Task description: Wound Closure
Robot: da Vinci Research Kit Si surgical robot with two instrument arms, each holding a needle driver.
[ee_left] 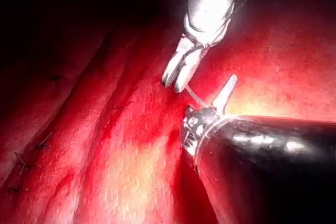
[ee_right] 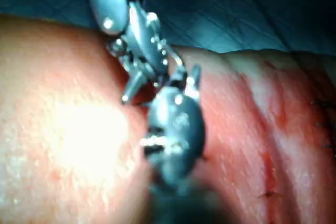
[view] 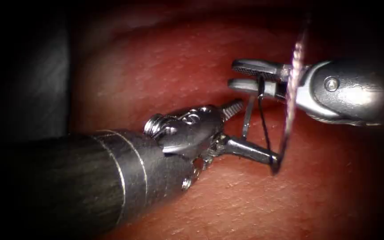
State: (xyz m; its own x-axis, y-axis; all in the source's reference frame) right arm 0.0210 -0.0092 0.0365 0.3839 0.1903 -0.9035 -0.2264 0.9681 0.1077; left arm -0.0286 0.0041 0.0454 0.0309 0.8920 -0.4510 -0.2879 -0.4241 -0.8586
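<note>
My left tool comes in from eight o'clock over the tissue, jaws spread wide: one finger points to two o'clock, the other to four o'clock, its tip at the thread. I cannot tell whether that tool touches the needle, a pale sliver standing between its fingers. At three o'clock my right tool has its jaws narrowed on the thread, which hangs from them in a dark loop. A braided strand crosses that tool. I cannot make out the cut here.
</note>
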